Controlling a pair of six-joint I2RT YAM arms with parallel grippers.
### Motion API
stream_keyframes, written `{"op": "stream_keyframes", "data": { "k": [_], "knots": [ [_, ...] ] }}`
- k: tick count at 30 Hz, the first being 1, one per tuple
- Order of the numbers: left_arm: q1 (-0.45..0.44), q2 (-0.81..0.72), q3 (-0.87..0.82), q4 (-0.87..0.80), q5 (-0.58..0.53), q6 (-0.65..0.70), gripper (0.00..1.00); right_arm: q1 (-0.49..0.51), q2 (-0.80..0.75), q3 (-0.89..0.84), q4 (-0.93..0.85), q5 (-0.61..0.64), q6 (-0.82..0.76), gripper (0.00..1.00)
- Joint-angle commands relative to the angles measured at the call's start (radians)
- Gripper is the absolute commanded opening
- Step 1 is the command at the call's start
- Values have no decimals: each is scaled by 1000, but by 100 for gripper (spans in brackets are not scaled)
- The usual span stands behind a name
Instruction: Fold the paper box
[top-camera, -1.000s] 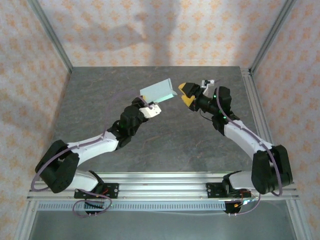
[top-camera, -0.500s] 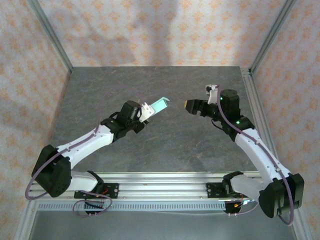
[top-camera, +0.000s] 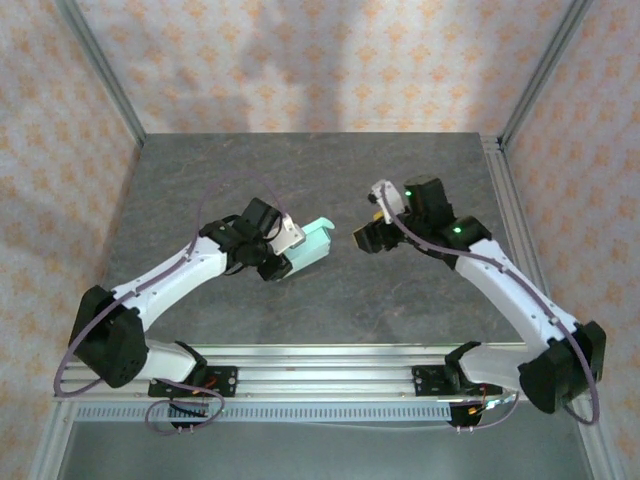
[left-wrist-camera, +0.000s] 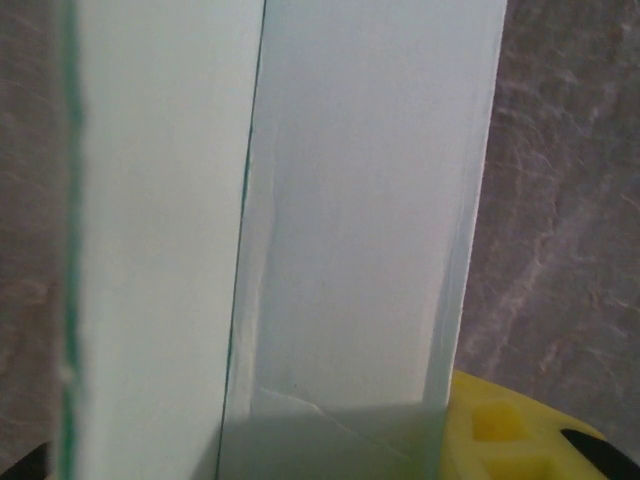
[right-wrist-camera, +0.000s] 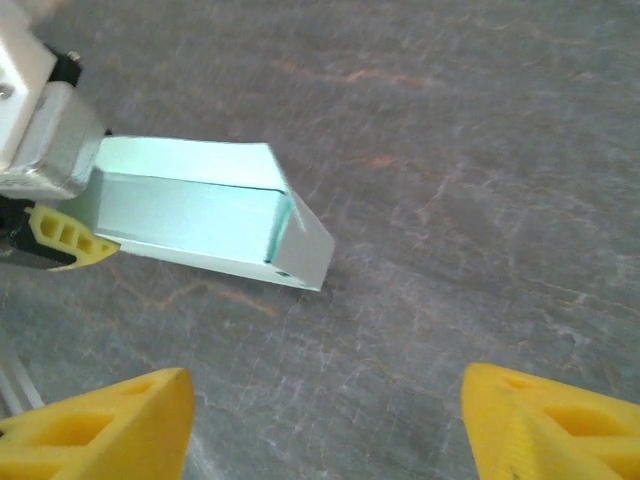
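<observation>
The paper box is a slim, pale mint-blue open box held low over the table's middle. My left gripper is shut on its near end, and its free end points right. In the left wrist view the box rises from between the jaws, beside one yellow finger. My right gripper hangs a short way right of the box's free end, open, with nothing between its fingers. In the right wrist view the box lies ahead and to the left, and the right gripper stands wide open and apart from it.
The dark grey stone-look table is bounded by aluminium frame rails at the near edge and right side. Patterned walls enclose the back and sides. Bare table surface lies under and beyond the right gripper.
The left arm has swung the box down and nearer, so it now sits low over the table. The right gripper drew back, then moved left and down towards the box's free end.
</observation>
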Motion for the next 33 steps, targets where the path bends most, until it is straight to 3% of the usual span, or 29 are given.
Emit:
{"op": "stream_keyframes", "data": {
  "k": [1, 11, 18, 23, 33],
  "knots": [
    [13, 32, 20, -72, 92, 3, 28, 38, 61, 43, -42, 17, -116, 66],
    [21, 96, 9, -74, 100, 32, 28, 50, 277, 172, -130, -172, -279, 53],
    [21, 105, 9, -76, 86, 40, 28, 56, 390, 270, -167, -198, -323, 35],
    [22, 104, 7, -79, 85, 43, 28, 62, 477, 348, -216, -208, -354, 32],
    [21, 106, 8, -84, 75, 43, 28, 68, 577, 447, -277, -229, -376, 13]
  ]
}}
